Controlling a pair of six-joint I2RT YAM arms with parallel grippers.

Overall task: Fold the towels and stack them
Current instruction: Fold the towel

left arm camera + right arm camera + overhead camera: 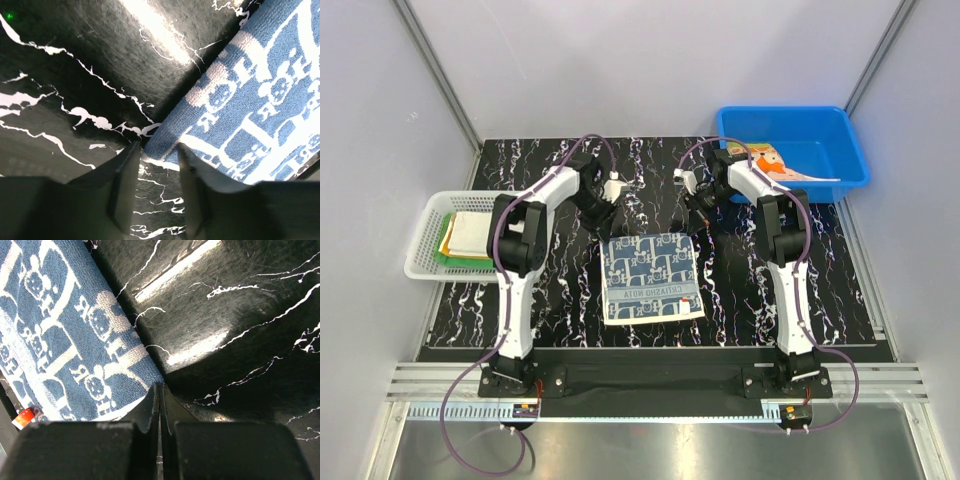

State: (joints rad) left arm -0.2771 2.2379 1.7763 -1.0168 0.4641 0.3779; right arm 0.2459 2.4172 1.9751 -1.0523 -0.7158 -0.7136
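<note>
Two arms stood bolted at the near edge of the black marbled table [740,300], and both reached away from me toward the middle. Just beyond their bases the navy-and-white towel [651,277] lay flat on the table as a neat rectangle, with a small red tag [688,300] near its near right corner.

At the towel's far left corner hung the left gripper [603,215]. Its two fingers [125,185] were parted by a narrow gap and held nothing, and the cloth's corner lay just ahead of their tips. At the far right corner the right gripper [696,218] pointed down with its fingers [150,410] pressed together. The corner of the towel met their tips, but I could not tell whether any cloth was pinched between them.

Off to the left sat a white basket [420,262] holding a stack – a white towel [470,232] on top, with a green towel [444,258] showing at the near edge beneath it. Farthest off, at the right rear corner, a blue bin [840,130] held the fox towel [775,163].
</note>
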